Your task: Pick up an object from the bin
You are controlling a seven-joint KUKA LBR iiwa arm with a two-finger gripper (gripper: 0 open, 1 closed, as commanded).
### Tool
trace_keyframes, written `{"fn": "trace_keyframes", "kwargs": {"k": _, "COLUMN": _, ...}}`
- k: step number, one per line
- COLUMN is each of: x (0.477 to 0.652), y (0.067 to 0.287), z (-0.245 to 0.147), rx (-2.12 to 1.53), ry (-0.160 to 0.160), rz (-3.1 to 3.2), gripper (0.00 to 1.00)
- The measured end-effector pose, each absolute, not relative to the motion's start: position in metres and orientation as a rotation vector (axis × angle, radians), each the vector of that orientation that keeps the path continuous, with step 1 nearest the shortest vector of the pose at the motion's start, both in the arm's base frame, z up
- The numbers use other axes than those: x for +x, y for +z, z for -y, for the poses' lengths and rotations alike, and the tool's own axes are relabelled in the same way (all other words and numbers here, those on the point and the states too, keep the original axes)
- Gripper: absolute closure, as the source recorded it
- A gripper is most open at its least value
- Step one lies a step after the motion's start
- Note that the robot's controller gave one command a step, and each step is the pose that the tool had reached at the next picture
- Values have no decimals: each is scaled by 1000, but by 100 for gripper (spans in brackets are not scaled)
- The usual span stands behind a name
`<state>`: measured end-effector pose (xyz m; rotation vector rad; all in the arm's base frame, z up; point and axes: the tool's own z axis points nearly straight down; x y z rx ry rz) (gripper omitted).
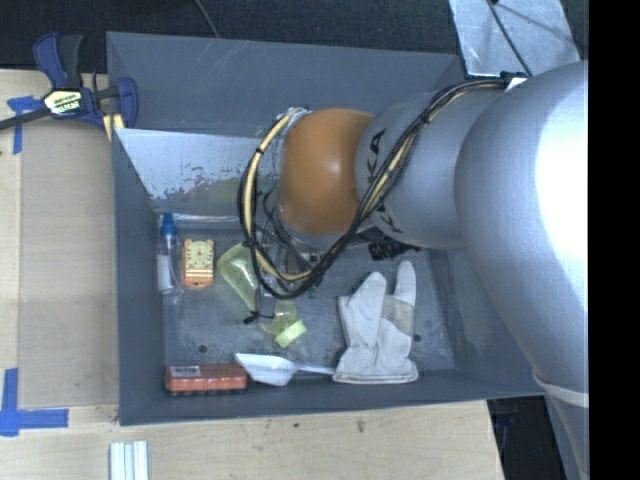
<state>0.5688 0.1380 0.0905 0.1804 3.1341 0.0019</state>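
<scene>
My gripper point(268, 306) shows as a dark part under the arm's orange cover, low over the middle of the bin floor. A pale green translucent bottle point(236, 271) lies right at its left side. Its yellow-green cap end sits just below and to the right of the gripper. Whether the gripper touches the bottle is hidden by the cover and the cables.
A white glove point(380, 330) lies crumpled to the right. A white plastic spoon point(268, 369) and a red-brown bar point(205, 379) lie along the front wall. An orange-yellow square item point(198, 263) and a clear tube with a blue cap point(166, 256) lie at the left.
</scene>
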Motion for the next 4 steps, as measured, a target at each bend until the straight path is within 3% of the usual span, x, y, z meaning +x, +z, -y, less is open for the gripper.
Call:
{"fn": "trace_keyframes", "kwargs": {"k": 1, "x": 582, "y": 78, "z": -139, "rx": 249, "ry": 9, "rz": -3118, "gripper": 100}}
{"fn": "trace_keyframes", "kwargs": {"k": 2, "x": 583, "y": 78, "z": -138, "rx": 251, "ry": 9, "rz": -3118, "gripper": 100}}
{"fn": "trace_keyframes", "kwargs": {"k": 3, "x": 597, "y": 168, "z": -117, "rx": 264, "ry": 1, "rz": -3128, "gripper": 100}}
{"fn": "trace_keyframes", "kwargs": {"k": 4, "x": 597, "y": 168, "z": -117, "rx": 264, "ry": 1, "rz": -3128, "gripper": 100}}
